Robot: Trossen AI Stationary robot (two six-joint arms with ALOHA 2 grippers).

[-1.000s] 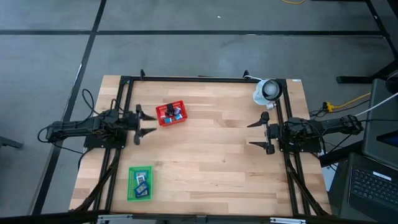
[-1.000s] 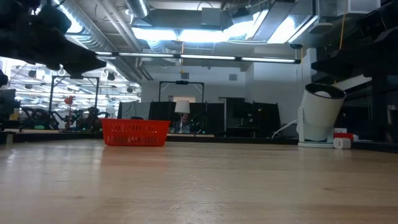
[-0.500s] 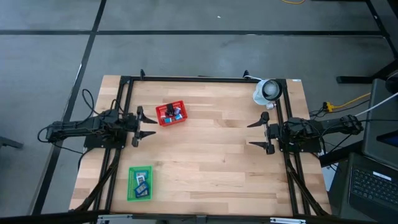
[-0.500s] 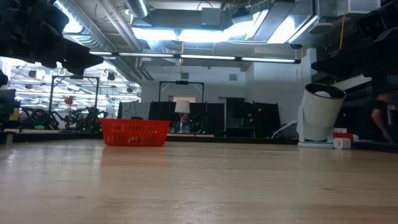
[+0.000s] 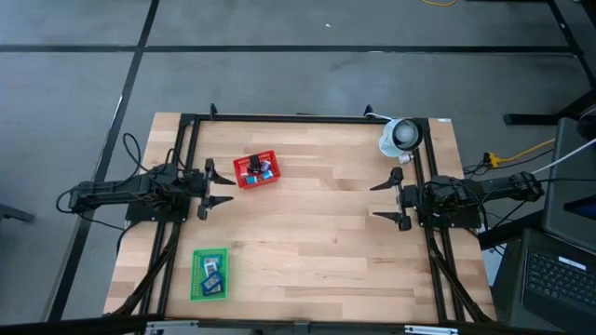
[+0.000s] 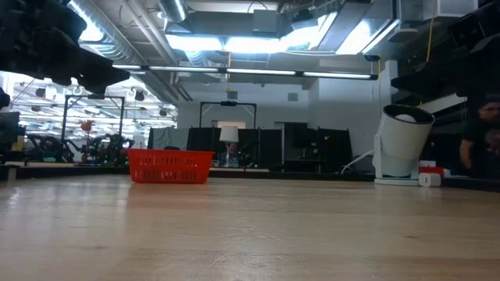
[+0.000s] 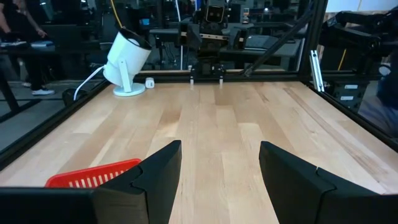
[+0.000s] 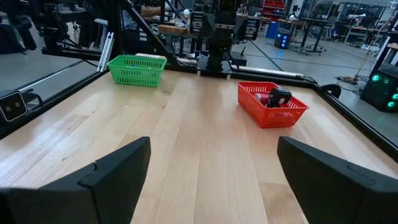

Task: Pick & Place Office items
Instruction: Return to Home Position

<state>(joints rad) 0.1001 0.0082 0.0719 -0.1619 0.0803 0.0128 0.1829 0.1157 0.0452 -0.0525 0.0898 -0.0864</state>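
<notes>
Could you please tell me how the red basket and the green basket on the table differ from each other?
The red basket sits askew beside the left gripper; the green basket lies squarer, near a corner of the table. The red basket holds a black piece; the green basket's pieces look mainly blue. Both are small mesh baskets.

The left gripper [image 5: 226, 187] has drawn back slightly from the red basket [image 5: 244, 180]; a person [image 6: 478, 144] now shows beyond the table
</notes>
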